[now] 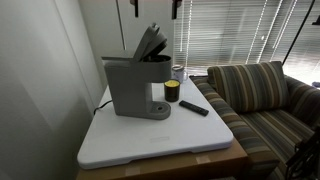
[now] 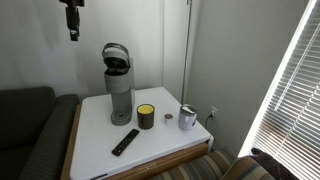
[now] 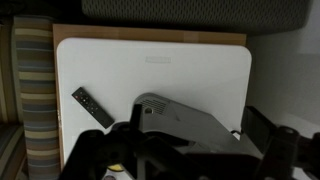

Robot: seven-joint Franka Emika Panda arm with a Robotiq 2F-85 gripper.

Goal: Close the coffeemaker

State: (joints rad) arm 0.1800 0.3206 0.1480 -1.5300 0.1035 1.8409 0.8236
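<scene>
Zero of the job is done, as far as the frames show. The coffeemaker (image 1: 135,88) stands on the white table (image 1: 150,148), on the wall side, and its hinged lid (image 1: 152,42) is tipped up and back, plainly open in both exterior views. Your gripper (image 2: 72,22) hangs high above the machine, well apart from it and touching nothing. In the wrist view its fingers (image 3: 105,158) look spread with nothing between them, so I read it as released and empty. What's left is the whole task: come down to the raised lid and press it forward and down until it seats on the brew head. The dark jar (image 1: 172,92) sits just beside the drip base and the remote (image 1: 194,107) lies farther out. I'd judge neither is in the lid's path.
</scene>
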